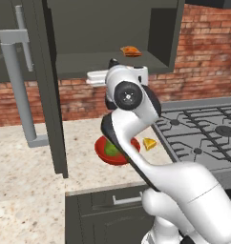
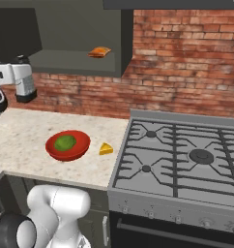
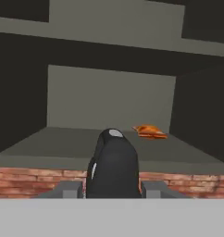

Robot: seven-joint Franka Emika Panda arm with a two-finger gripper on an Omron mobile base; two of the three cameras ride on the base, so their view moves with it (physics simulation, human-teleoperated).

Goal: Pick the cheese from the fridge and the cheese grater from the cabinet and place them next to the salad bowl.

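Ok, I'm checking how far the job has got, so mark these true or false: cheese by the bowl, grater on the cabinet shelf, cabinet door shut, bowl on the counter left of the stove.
1. The cheese lies on the counter beside the salad bowl. True.
2. The cheese grater stands on the cabinet shelf. False: the fingers are shut on it, and it is off the shelf.
3. The cabinet is shut. False: it stands open, with an orange crinkled item on its shelf.
4. The salad bowl sits on the counter left of the stove. True.
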